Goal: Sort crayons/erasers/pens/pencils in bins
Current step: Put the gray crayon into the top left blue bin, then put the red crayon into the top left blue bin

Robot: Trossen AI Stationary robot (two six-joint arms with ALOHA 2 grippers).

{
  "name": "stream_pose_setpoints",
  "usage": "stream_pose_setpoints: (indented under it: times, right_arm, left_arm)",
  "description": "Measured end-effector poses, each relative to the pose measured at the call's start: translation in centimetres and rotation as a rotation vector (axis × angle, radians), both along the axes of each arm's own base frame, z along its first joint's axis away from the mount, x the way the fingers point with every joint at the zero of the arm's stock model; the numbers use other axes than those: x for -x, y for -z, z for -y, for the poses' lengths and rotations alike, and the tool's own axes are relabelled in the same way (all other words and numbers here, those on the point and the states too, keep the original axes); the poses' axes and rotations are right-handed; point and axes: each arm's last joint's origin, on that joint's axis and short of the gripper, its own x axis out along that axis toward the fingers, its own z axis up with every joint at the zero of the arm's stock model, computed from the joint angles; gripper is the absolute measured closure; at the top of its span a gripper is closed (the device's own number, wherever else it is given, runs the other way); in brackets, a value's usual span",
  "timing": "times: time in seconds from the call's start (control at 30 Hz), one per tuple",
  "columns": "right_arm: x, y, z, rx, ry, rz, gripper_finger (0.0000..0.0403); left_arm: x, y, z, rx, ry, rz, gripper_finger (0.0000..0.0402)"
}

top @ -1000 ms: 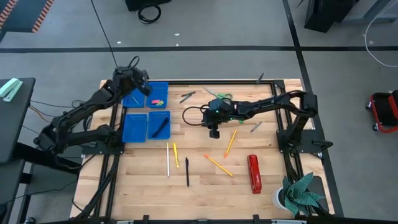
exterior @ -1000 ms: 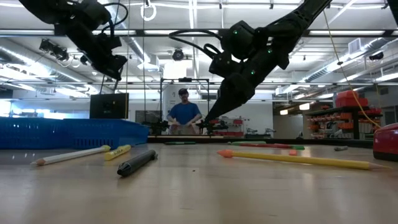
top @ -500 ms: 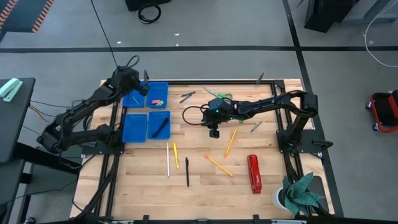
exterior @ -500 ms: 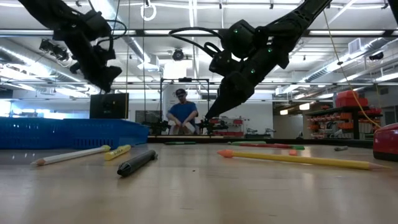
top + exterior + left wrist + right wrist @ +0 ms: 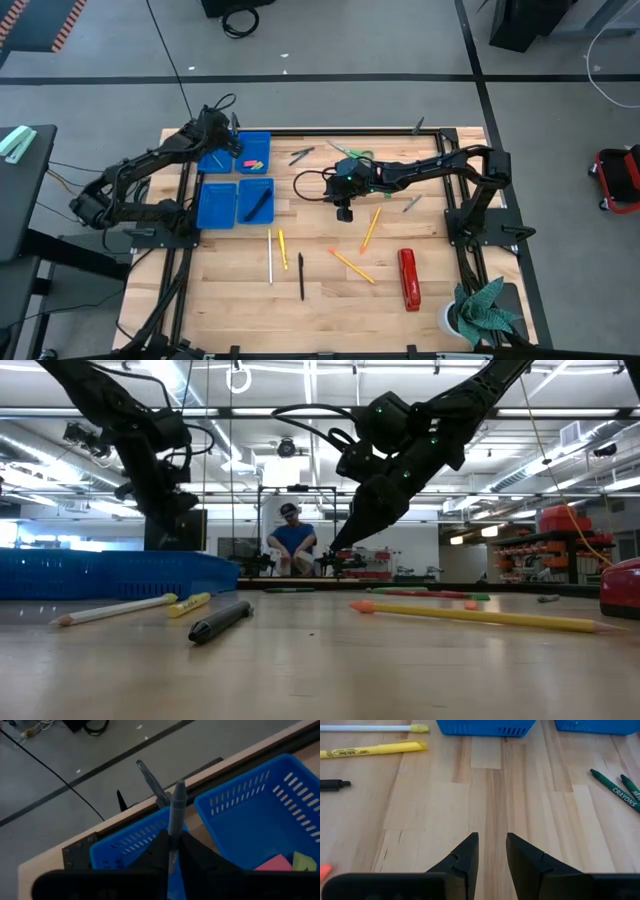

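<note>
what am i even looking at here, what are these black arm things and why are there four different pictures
These are two robot arms bolted to a wooden table, sorting stationery into blue bins. One picture looks straight down from above, one sits at tabletop level looking across into the room, where a person shows beyond the table, and two come from cameras on the arms' wrists.

The left gripper has its jaws shut on a grey crayon and holds it over the far bins at the table's left corner. The right gripper hangs over bare wood mid-table, jaws open and holding nothing.

Loose on the table lie pencils, a black pen, green crayons and a red stapler. One bin holds pink and yellow erasers.
</note>
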Motion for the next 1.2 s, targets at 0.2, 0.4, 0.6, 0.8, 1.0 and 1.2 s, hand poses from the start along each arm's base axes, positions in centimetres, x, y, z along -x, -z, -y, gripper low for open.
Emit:
stream_pose_setpoints:
  times: [0.2,0.4,0.6,0.8,1.0,1.2]
  right_arm:
    - [0.0,0.0,-0.1,-0.005,-0.020,0.002,0.0297]
    - [0.0,0.0,-0.1,0.030,-0.052,0.001,0.0297]
    - [-0.2,-0.3,0.0,0.072,-0.087,0.009,0.0297]
    - [-0.2,-0.3,0.0,0.090,-0.103,0.007,0.0297]
    - [-0.2,-0.3,0.0,0.090,-0.103,0.007,0.0297]
    - [-0.2,-0.3,0.0,0.077,-0.091,0.007,0.0297]
  left_arm:
    - [-0.3,1.4,-0.4,0.065,-0.012,-0.030,0.0361]
    - [-0.5,2.9,-0.6,0.134,-0.053,-0.065,0.0358]
    - [-1.0,4.0,-0.5,0.169,-0.088,-0.104,0.0368]
    - [-1.1,4.2,-0.1,0.194,-0.094,-0.115,0.0331]
    - [-1.1,4.3,0.1,0.210,-0.089,-0.126,0.0297]
    - [-1.1,4.1,0.3,0.204,-0.079,-0.127,0.0279]
